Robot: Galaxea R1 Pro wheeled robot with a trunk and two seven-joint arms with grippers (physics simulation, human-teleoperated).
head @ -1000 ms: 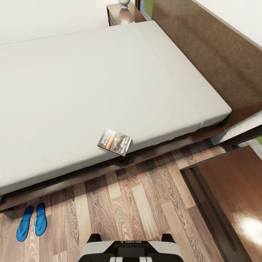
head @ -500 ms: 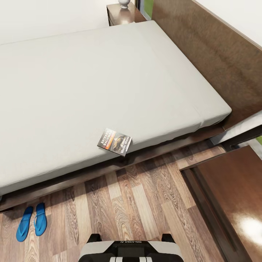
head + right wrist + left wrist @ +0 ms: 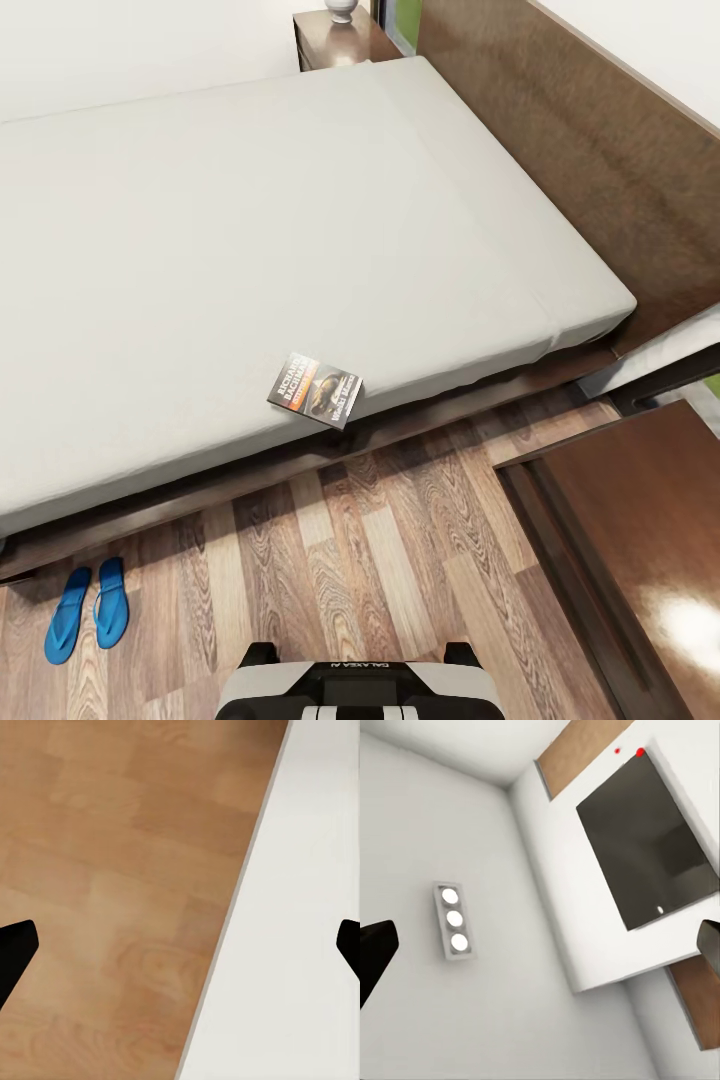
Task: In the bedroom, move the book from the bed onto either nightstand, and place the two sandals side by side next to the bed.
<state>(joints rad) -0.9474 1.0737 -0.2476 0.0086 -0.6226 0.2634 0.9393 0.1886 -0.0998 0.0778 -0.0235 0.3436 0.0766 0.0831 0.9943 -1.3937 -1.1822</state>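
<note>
Book [image 3: 315, 389] on bed [image 3: 250, 240] edge; sandals [image 3: 88, 608] on floor

We see our trunk [image 3: 360, 685] as a white rounded shell around a glossy black centre panel, with small white lettering printed across that black band and two black knobs at its upper corners. Our left gripper [image 3: 540, 945] has black, blunt fingertips [image 3: 375, 949], one at each side of its camera. Our right gripper [image 3: 180, 945] has the same black tips [image 3: 15, 949], plain and unmarked.
</note>
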